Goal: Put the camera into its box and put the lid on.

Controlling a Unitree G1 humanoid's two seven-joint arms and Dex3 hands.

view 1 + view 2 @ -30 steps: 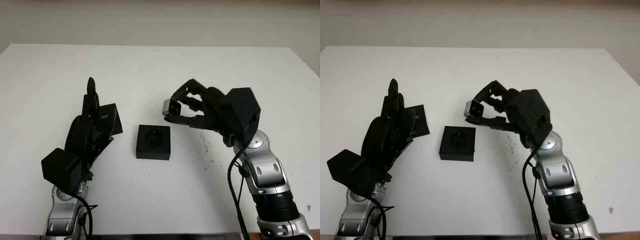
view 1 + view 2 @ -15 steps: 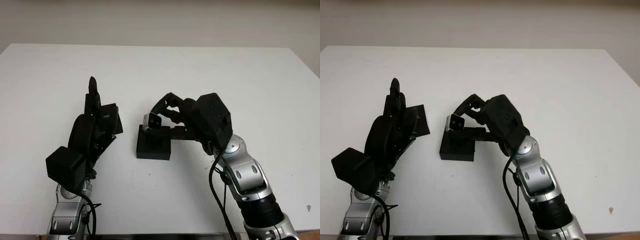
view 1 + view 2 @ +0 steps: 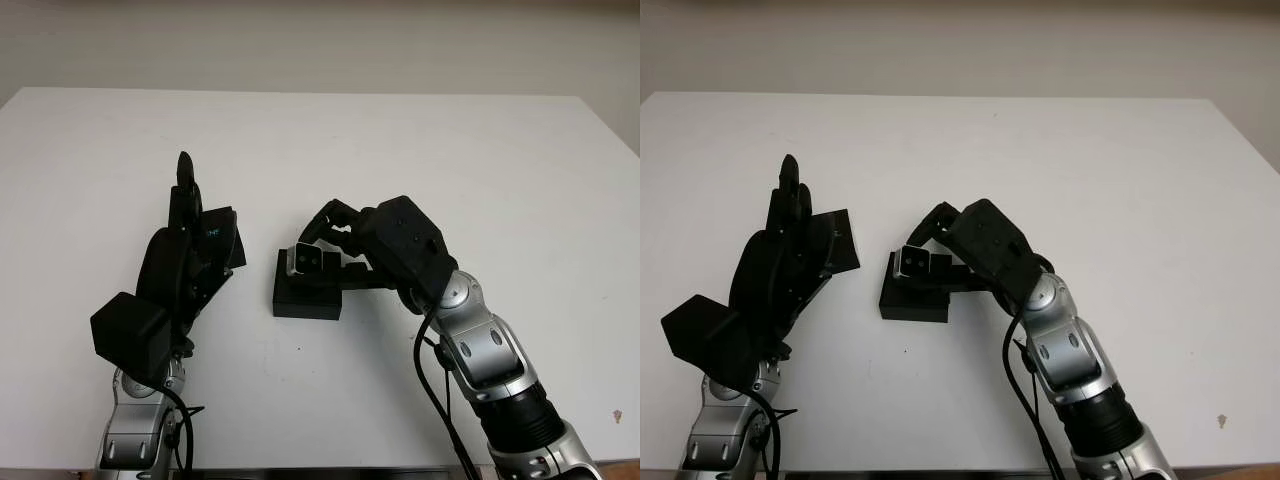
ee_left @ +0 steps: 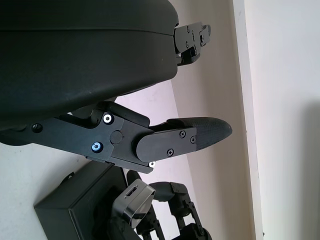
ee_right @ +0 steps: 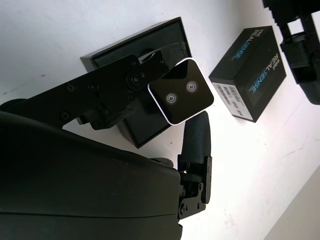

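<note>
Right hand (image 3: pixel 345 245) fingers (image 5: pixel 195 140) clasp camera (image 5: pixel 181 97) over box (image 3: pixel 307 297)

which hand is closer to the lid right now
Left. The open left hand stands right beside the lid, partly covering it in the eye views; the right hand holds the camera over the box.

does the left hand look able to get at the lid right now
Probably yes: the open left hand hovers right beside the lid on the table, while the right hand holds the camera over the box.
</note>
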